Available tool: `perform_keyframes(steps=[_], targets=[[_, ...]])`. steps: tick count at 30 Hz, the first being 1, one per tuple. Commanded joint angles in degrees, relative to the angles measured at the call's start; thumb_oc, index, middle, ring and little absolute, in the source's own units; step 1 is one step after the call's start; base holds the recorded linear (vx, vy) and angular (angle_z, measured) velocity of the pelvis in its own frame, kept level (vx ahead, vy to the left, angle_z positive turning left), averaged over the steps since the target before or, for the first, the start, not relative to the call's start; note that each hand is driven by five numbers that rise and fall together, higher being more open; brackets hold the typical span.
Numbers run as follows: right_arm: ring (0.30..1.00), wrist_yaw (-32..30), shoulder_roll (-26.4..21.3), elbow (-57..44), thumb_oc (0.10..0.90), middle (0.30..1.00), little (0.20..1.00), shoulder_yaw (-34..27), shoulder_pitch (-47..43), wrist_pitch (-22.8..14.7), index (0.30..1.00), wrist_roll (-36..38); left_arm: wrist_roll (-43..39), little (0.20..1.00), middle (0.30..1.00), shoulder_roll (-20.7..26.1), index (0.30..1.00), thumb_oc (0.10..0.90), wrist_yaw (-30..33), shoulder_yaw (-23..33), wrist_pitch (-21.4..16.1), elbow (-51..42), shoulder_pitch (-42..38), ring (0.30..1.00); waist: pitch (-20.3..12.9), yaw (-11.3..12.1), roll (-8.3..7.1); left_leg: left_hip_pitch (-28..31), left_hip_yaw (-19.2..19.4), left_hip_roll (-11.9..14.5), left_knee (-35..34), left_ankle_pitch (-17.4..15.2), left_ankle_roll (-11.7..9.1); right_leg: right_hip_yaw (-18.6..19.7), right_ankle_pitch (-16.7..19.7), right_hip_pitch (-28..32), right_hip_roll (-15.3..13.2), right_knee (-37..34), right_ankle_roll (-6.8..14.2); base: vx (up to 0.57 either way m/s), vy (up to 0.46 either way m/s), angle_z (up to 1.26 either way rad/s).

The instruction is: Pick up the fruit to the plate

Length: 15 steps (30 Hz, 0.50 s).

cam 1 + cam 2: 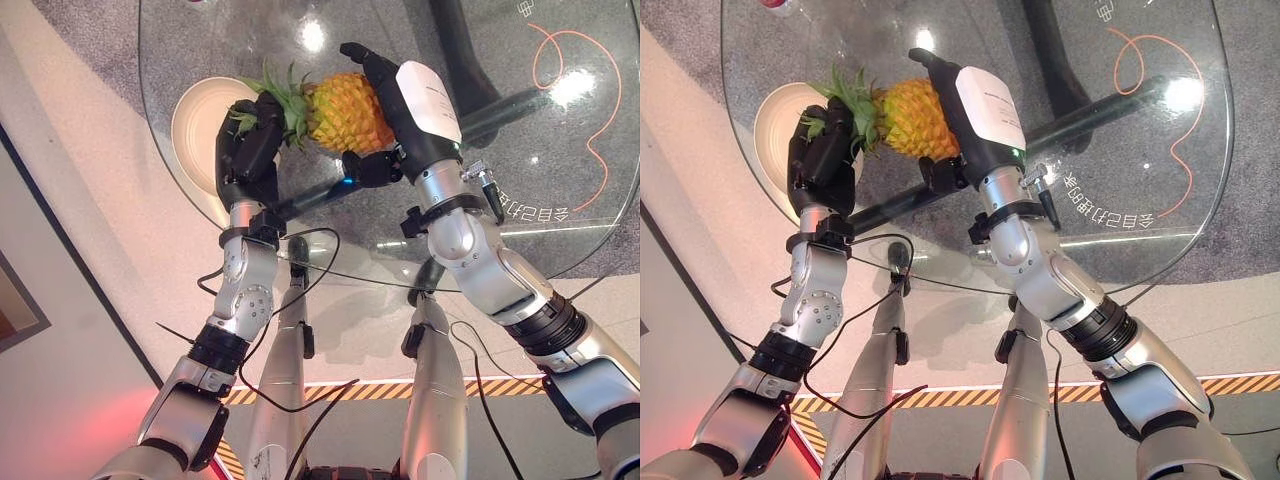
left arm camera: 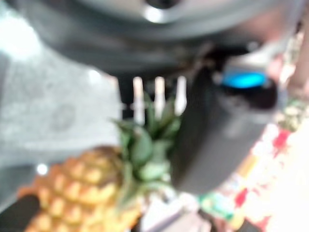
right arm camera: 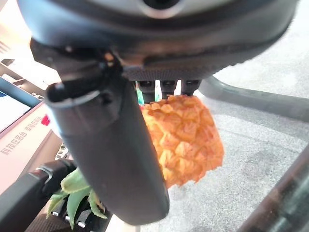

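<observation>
The pineapple [image 1: 345,112] was up off the glass bench [image 1: 520,150], carried between both hands! The right robot hand [image 1: 400,110] had it by the body, fingers nearly straight and spread open beside its base, not wrapped round the rind. The left robot hand [image 1: 250,150] was at the leafy crown [image 1: 285,100], fingers bent in among the leaves; the wrist picture there was soft, so whether it truly pinched them or just steadied them was hard to say. The plate [image 1: 200,115] lay just beyond the left robot hand, partly behind it, and the fruit hung close beside it, not yet over its middle.

This looked a heavy, stiff load, with a rough skin that should give good purchase. The body was the place to hold it. The crown looked springy and liable to slip or tear, fit for guiding only.
</observation>
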Motion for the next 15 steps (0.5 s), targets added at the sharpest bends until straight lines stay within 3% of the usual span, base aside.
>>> perform_keyframes(steps=[1, 15], targets=[[0.9, -3.7, 0.3, -6.2, 0.8, 0.9, 0.9, -2.8, -6.3, -4.3, 0.9, -2.3, 4.8, 0.2, 0.3, -1.1, 0.3, 0.1, -1.5, 0.9, -7.2, -10.1, -5.4, 0.3, -1.1, 0.8, 0.01, 2.5, -0.4, 3.7, 2.9, -4.0, -3.2, -1.0, 8.3, 2.3, -1.5, -5.6, 2.7, 0.0, 0.0, 0.0], [0.9, -3.3, 0.9, -6.8, 0.8, 0.9, 0.9, -3.3, -5.6, -4.5, 0.9, -3.0, 5.5, 0.2, 0.3, -1.7, 0.3, 0.1, -0.7, 1.9, -9.6, -10.8, -5.0, 0.3, -1.1, 0.9, 0.09, 2.9, -0.4, 3.9, 3.0, -4.4, -3.4, -1.0, 7.7, 2.6, -1.6, -5.1, 2.7, 0.0, 0.0, 0.0]])
